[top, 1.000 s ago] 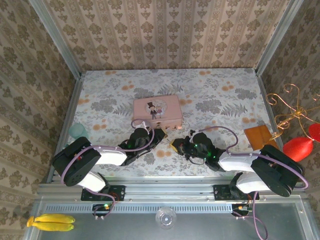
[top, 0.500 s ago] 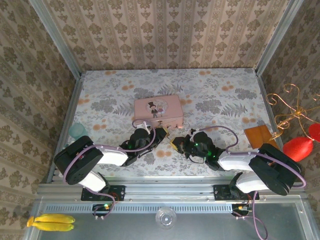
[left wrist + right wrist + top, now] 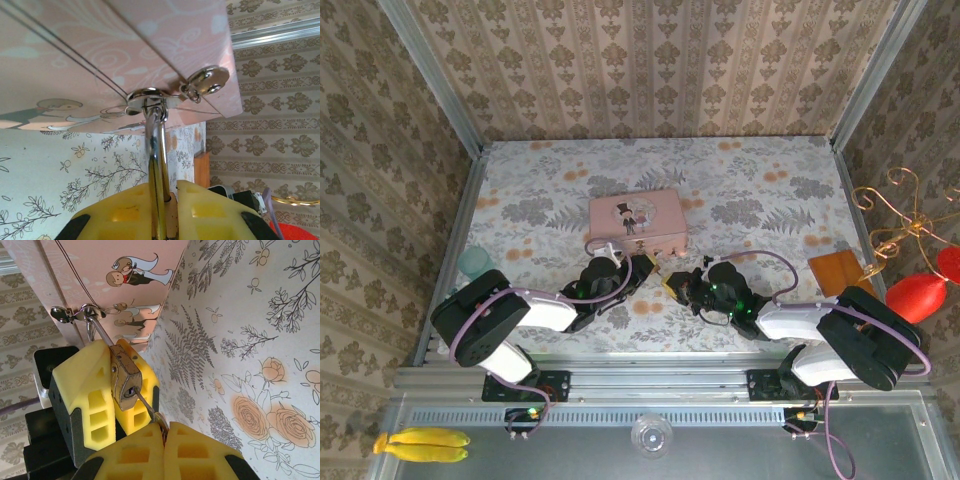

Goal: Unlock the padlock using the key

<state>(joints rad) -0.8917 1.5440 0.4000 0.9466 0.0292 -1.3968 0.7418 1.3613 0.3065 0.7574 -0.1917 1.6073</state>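
Observation:
The small brass padlock [image 3: 125,377] hangs by its silvery shackle [image 3: 157,150] from the hasp [image 3: 150,97] on the front of the pink box [image 3: 636,222]. My left gripper [image 3: 170,192] is shut on the padlock, its yellow fingers [image 3: 90,385] on either side of the brass body. My right gripper [image 3: 164,432] is shut on the key [image 3: 147,407], and the key's blade sits in the keyhole on the padlock's underside. In the top view the two grippers meet just in front of the box, the left gripper [image 3: 642,265] beside the right gripper [image 3: 671,286].
A teal cup [image 3: 475,262] stands at the table's left edge and a brown wooden block [image 3: 835,272] at the right. A red object [image 3: 917,297] and a gold wire stand [image 3: 905,225] sit in front of the right wall. Bananas [image 3: 420,445] lie below the rail.
Both grippers have crept a little closer to the box front and to each other. Their grips on the padlock and the key are unchanged.

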